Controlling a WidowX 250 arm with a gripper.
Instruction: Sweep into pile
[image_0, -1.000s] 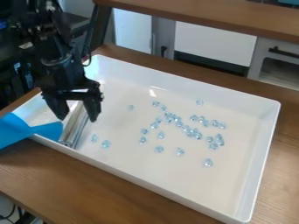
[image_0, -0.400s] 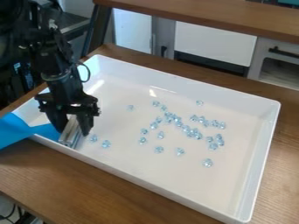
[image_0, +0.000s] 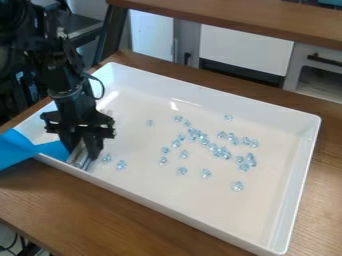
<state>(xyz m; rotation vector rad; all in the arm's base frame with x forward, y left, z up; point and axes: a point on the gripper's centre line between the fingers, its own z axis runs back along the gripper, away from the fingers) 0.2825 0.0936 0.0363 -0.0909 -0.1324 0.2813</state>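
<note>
White tray (image_0: 260, 200): pale-blue gems (image_0: 218, 152), most around its middle
Silver tool (image_0: 79, 156): near left corner
Gripper (image_0: 83, 153): fingers closed around tool

From above the near long edge of the white tray (image_0: 159, 202), the one camera looks down at a slant toward the cabinets (image_0: 246, 52) behind, fairly close in.

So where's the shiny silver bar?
The silver bar is at the camera view's left, in the tray, between the gripper's fingers, beside the blue strip.
</note>
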